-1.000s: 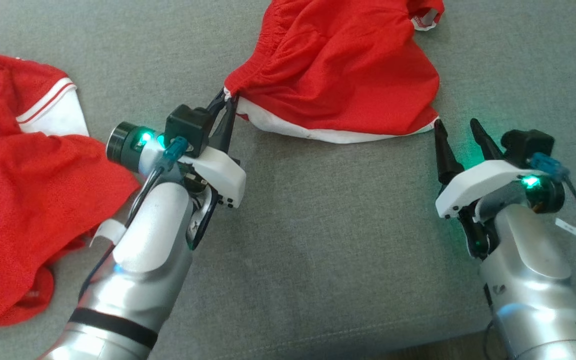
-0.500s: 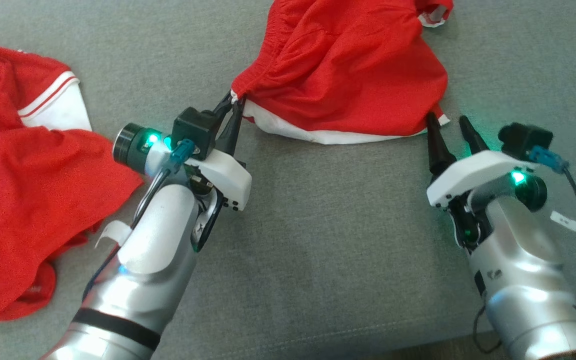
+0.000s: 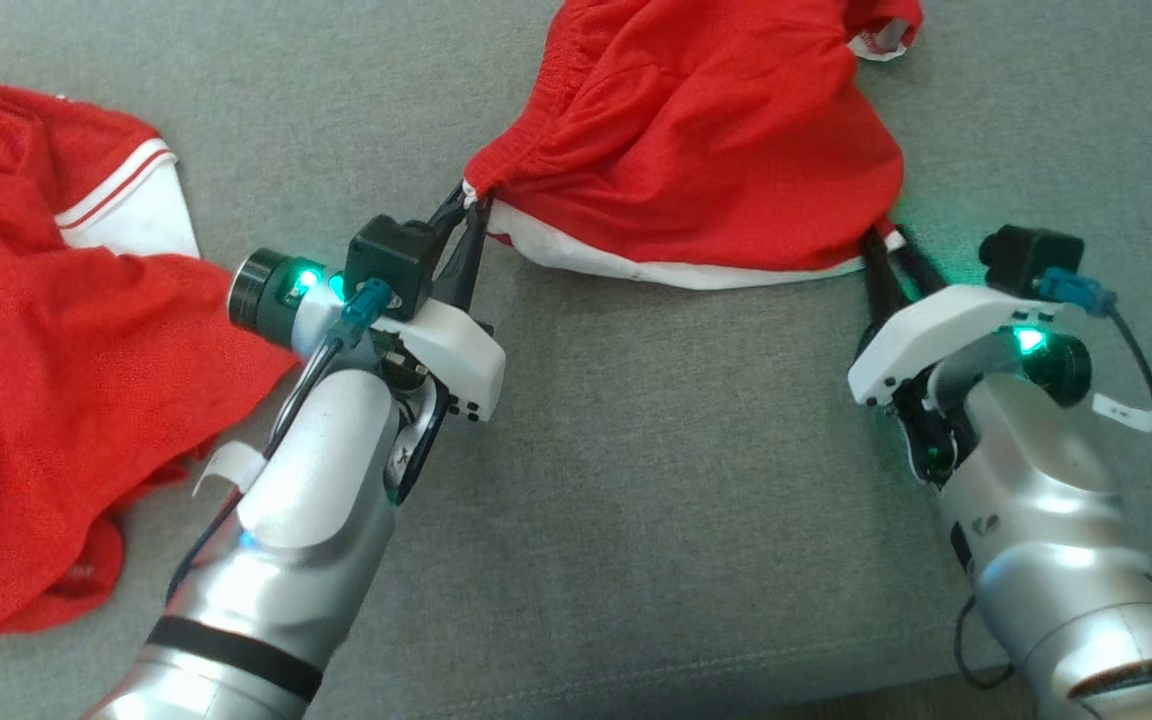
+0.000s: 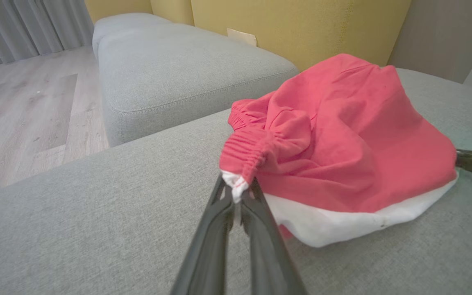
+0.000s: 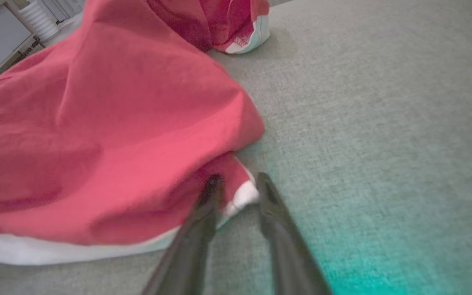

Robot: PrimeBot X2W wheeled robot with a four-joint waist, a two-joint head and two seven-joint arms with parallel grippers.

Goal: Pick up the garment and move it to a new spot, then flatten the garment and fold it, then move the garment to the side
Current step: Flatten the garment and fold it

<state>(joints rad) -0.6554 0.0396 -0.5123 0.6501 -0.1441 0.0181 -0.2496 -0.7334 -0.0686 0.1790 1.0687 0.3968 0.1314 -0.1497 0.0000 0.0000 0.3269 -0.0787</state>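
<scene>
- While the left gripper [image 3: 466,205] is clamping the gathered elastic corner of the smaller red piece [image 3: 696,140], its two dark fingers are pressing together with only the white-tipped cloth between them.
- At the opposite, white-edged corner of that same piece, the right gripper [image 5: 238,180] is sitting with its fingers standing apart. They are straddling the corner, with a gap showing beside the cloth.
- The garment [image 3: 46,380] is lying crumpled on the grey cushion [image 3: 636,480], off to the robot's left and apart from both sets of fingers. Its near edge is lying just beside the left arm [image 3: 316,470].
- One white sleeve [image 3: 131,215] with red stripe trim is facing up.
- Writing: the white hem trim at the far edge of the smaller piece is carrying red marks, too blurred to read.
</scene>
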